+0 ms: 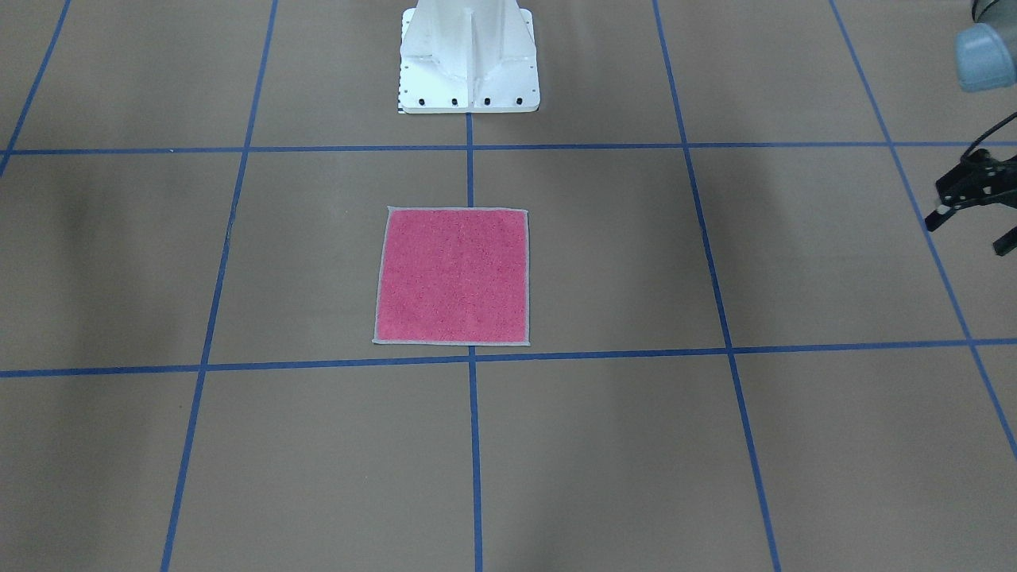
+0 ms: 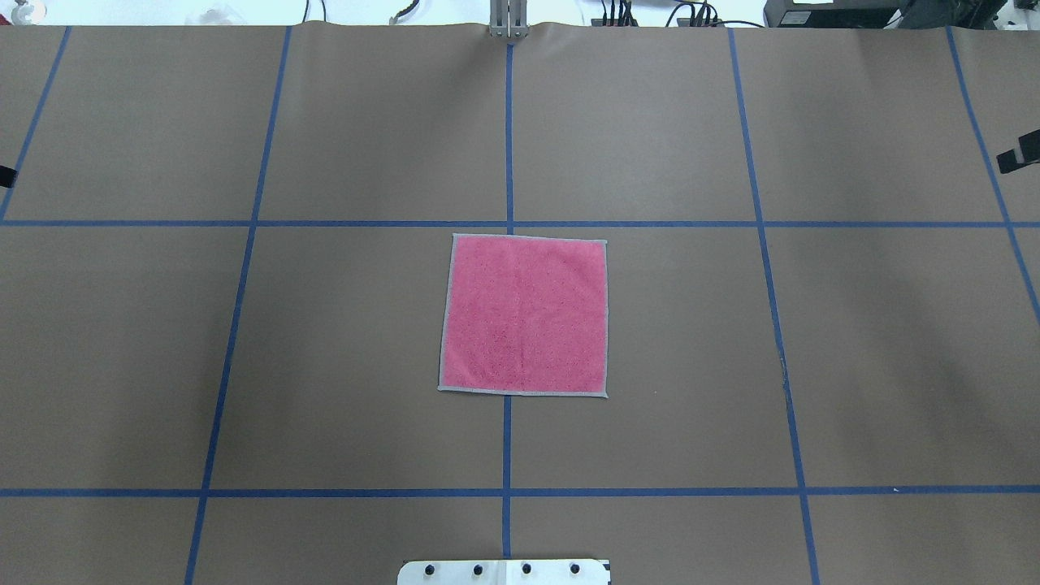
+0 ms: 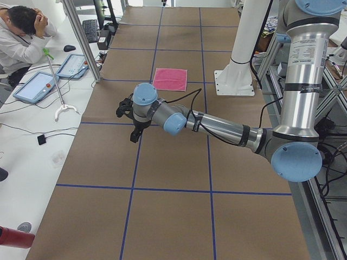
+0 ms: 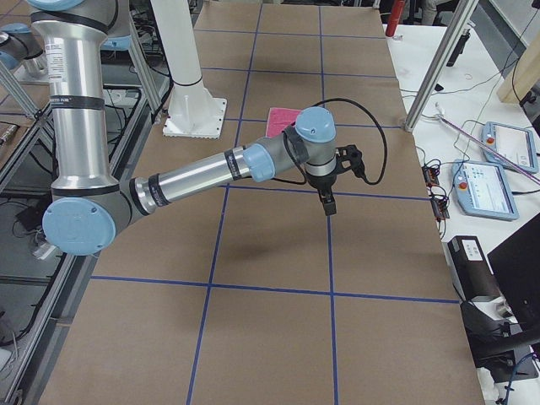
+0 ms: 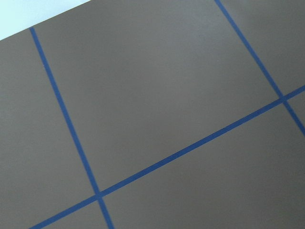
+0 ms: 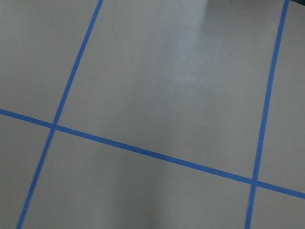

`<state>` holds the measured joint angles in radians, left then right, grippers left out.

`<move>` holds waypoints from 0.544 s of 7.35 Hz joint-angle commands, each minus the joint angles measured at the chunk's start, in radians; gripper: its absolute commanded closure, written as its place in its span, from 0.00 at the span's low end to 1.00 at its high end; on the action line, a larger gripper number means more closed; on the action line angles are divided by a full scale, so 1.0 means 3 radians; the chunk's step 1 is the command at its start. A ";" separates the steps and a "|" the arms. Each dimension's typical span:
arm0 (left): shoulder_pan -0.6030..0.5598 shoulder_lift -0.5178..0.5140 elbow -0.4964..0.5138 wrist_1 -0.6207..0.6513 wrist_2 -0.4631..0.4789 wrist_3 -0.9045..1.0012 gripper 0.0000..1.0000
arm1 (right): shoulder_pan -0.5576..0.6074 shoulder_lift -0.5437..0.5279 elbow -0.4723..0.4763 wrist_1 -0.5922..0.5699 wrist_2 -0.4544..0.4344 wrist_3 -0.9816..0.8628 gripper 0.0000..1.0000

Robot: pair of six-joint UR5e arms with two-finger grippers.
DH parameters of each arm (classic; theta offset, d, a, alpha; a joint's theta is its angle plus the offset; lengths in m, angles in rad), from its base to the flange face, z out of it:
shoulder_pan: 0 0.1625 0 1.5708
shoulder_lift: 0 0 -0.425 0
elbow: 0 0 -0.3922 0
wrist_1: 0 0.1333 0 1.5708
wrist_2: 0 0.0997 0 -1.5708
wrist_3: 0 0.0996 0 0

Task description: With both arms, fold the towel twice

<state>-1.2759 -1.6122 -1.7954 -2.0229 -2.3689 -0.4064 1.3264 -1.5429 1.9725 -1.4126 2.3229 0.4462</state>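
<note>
Brown counter (image 2: 853,341) with blue tape grid (image 2: 508,146): towel (image 2: 524,315) flat at centre, pink face up.
Well apart from it, left gripper (image 1: 971,229) spread wide; right gripper (image 4: 326,201) spread wide too.

A robotics lab: the left arm (image 3: 217,125) beside a white bolted pedestal (image 1: 469,59), a table (image 2: 341,357) gridded with blue tape (image 2: 507,138), and 2 teach pendants (image 3: 35,86) on a bench (image 3: 21,146) opposite the pedestal.

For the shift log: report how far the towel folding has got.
Done: nothing; the towel lies flat, unfolded, pink face up. In hand: nothing; the left gripper, open, and the right gripper both hang out toward the table's ends, well clear of it. Left: both folds.
</note>
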 commanded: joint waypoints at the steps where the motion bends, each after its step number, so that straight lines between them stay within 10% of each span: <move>1: 0.0686 -0.0036 -0.0018 -0.0629 0.0439 -0.1228 0.00 | -0.0573 -0.0016 0.0082 0.0590 -0.0377 0.1253 0.00; 4: 0.1581 -0.0209 -0.0401 -0.0697 0.1165 -0.2655 0.00 | -0.1330 -0.0011 0.0444 0.0644 -0.0930 0.2752 0.01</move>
<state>-0.9188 -1.6477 -1.8695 -2.2246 -2.1068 -1.0223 1.0317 -1.5473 2.0588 -1.2276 2.1228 1.0778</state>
